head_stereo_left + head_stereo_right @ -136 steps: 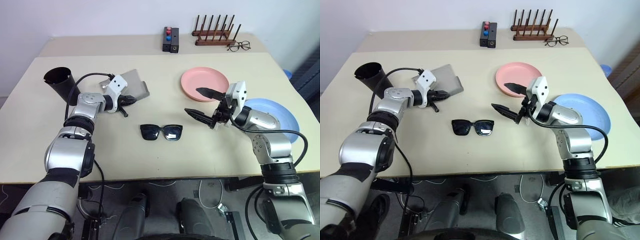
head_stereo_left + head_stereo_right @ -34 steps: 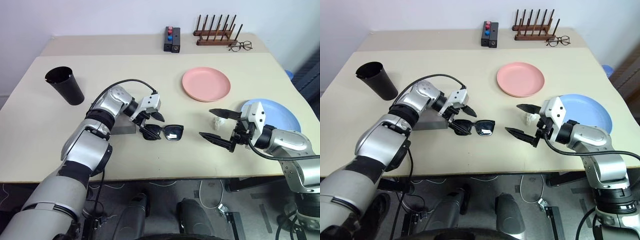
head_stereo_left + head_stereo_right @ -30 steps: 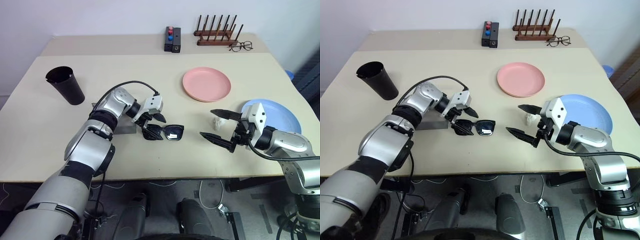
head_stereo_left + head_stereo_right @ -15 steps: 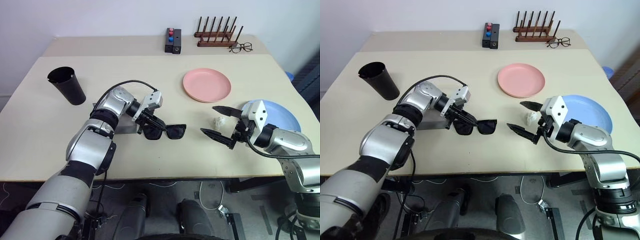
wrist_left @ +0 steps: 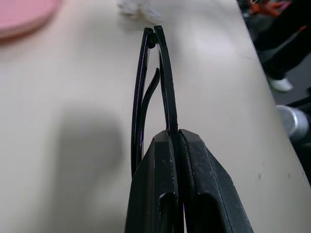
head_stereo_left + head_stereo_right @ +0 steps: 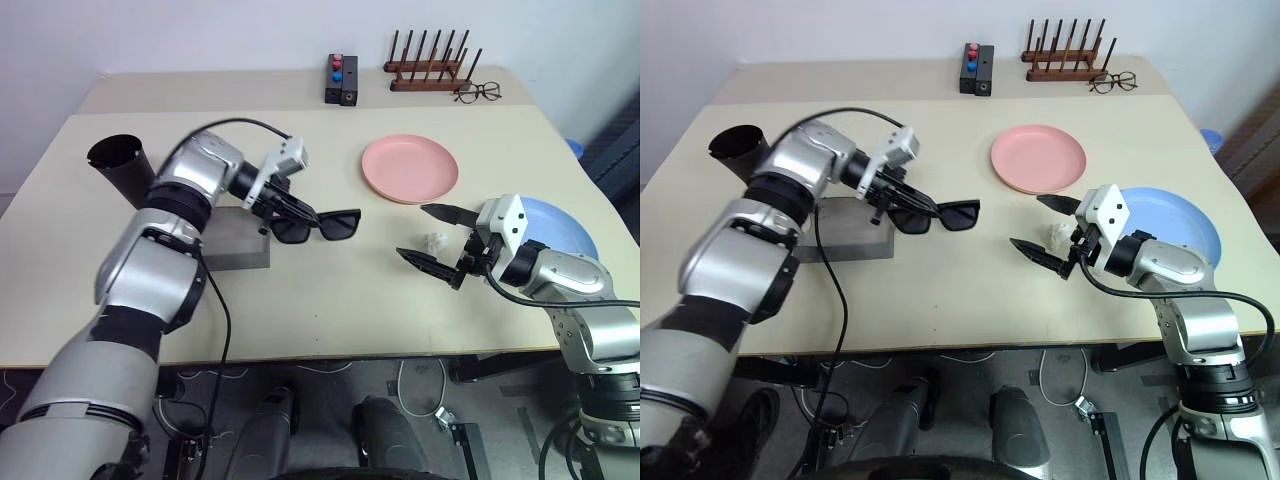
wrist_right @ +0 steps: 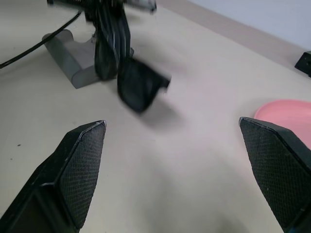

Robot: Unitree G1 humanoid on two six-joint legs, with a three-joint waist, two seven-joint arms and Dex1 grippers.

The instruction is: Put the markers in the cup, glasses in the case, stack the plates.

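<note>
Left gripper [image 6: 283,207]: fingers pressed together on the glasses [image 6: 318,226], pinching the frame near its middle. The glasses are held clear of the table [image 6: 330,300], in the air, with one dark lens hanging below the fingers and the other out to the right of the fingertips. In the left wrist view the frame [image 5: 154,87] runs edge-on straight out from the closed fingers [image 5: 192,160], its folded arms lying close together.

Just below and to the left of this gripper, the case [image 6: 232,244] lies flat on the table, a grey rectangular block. Further left, near the table's edge, stands the cup [image 6: 120,166], black and tapered, mouth up.

Right gripper [image 6: 432,238]: fingers spread wide, holding nothing, hovering low over the table well to the right of the glasses. In the right wrist view both fingertips [image 7: 82,160] frame the table surface, with the glasses and the case beyond them. A small white crumpled object [image 6: 433,241] sits on the table between the spread fingers as seen from the head.

Plates: the pink plate [image 6: 410,168] lies on the table behind the right gripper; the blue plate [image 6: 560,225] lies apart from it, at the right edge, partly behind the right arm.

At the far side: a black box with red and blue buttons [image 6: 340,80], a wooden peg rack [image 6: 430,65], and thin-framed spectacles [image 6: 478,93] beside it.
</note>
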